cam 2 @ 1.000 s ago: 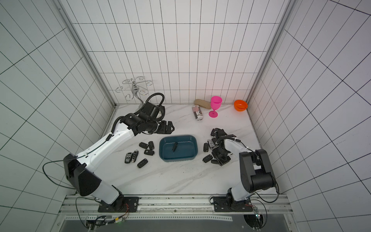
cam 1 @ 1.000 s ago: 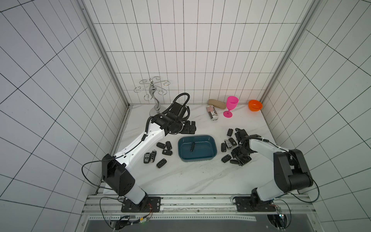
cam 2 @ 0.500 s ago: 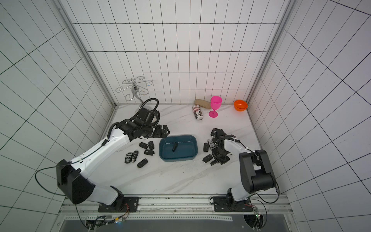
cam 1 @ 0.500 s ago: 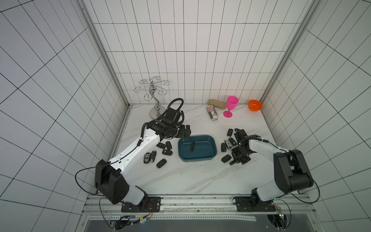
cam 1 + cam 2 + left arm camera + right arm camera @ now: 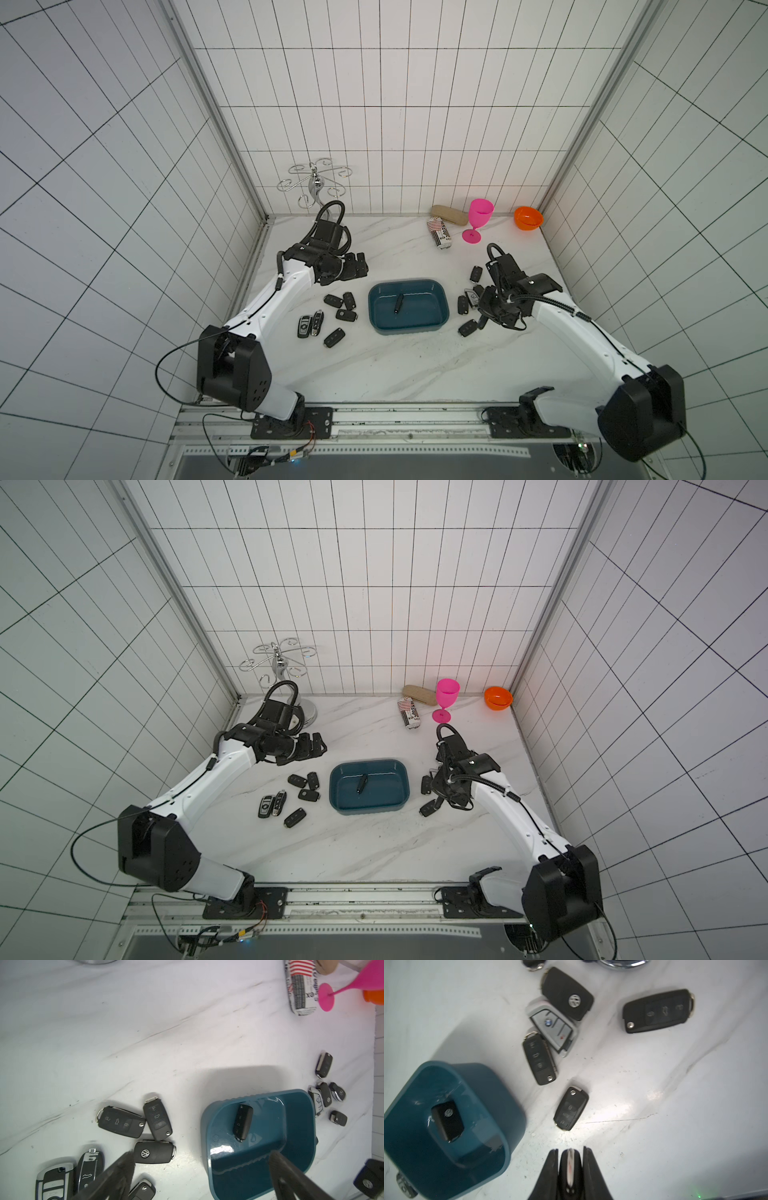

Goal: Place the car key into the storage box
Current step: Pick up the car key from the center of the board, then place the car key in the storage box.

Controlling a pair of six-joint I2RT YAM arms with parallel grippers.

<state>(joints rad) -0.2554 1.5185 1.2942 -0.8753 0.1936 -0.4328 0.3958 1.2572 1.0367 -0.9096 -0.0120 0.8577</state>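
While the right jaws were clamped shut on the car key (image 5: 570,1169), pinching its flat sides so that its silver edge faced the wrist camera, that key hung clear of the worktop (image 5: 395,374), outside the box (image 5: 409,331) and just beside the end nearest the right arm (image 5: 565,328). A top view showed it near another key (image 5: 467,328) that lay flat on the marble. The box sat upright mid-worktop between the two arms, and one black key (image 5: 399,304) lay inside it near the far wall. More keys (image 5: 476,274) lay scattered near the right arm, among them a grey one (image 5: 552,1026) touching two black neighbours, while some were partly hidden beneath the arm. The left jaws stood wide apart and gripped nothing; their fingers (image 5: 116,1176) hovered above the worktop near the box's far corner on the side of the left arm (image 5: 286,291). Six keys (image 5: 346,315) lay loose in a cluster beside that end of the box, none touching it. Along the back wall stood a wire rack (image 5: 316,187), a tan case (image 5: 449,215), a can (image 5: 439,233) on its side, a pink goblet (image 5: 478,220) and an orange bowl (image 5: 528,218)
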